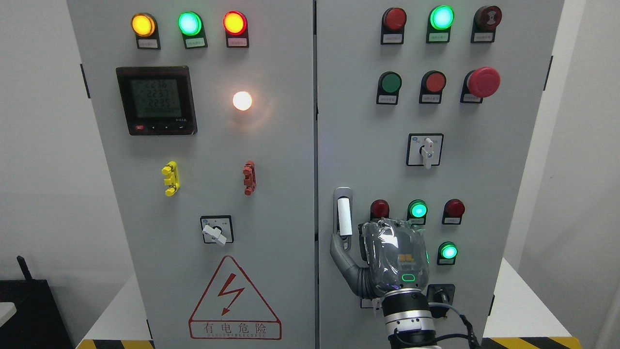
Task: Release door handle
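While the right hand (382, 257) rests against the grey cabinet (271, 169), its thumb (339, 249) touches the foot of the door handle (343, 215), fingers closed and gripping nothing; the handle is a white upright bar in a silver recess at the right door's left edge.

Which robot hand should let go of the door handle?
The right robot hand. It is the only one in view, coming up from the bottom right, with a finger already at the door handle, so it only needs to pull away.
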Robot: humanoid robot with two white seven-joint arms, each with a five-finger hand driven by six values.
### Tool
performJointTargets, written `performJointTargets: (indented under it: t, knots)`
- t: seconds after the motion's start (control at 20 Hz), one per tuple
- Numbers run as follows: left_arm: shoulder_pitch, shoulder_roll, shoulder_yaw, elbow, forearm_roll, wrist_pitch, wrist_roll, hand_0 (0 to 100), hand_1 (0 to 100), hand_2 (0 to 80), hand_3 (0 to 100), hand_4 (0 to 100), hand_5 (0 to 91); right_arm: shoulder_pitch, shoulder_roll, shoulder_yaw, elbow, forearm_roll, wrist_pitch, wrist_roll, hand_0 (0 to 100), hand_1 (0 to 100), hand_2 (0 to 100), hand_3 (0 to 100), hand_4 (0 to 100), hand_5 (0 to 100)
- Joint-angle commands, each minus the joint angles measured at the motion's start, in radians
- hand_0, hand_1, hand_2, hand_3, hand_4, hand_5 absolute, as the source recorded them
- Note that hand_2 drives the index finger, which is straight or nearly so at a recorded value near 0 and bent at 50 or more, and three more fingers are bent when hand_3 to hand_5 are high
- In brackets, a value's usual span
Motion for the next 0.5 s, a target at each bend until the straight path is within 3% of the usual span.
performJointTargets:
  t: [0.0, 0.45]
  knots:
    - [-0.025, 0.0, 0.017, 0.0, 0.0, 0.001, 0.0, 12, 39, 0.0, 0, 0, 0.0, 0.004, 0.003, -0.008, -0.002, 0.0, 0.0, -0.002, 48, 14, 98, 100, 89, 99]
    - [-0.026, 0.0, 0.017, 0.0, 0.0, 0.001, 0.0, 12, 39, 0.0, 0, 0, 0.0, 0.002, 0.005, -0.017, -0.004, -0.002, 0.0, -0.002, 51, 12, 98, 100, 90, 99]
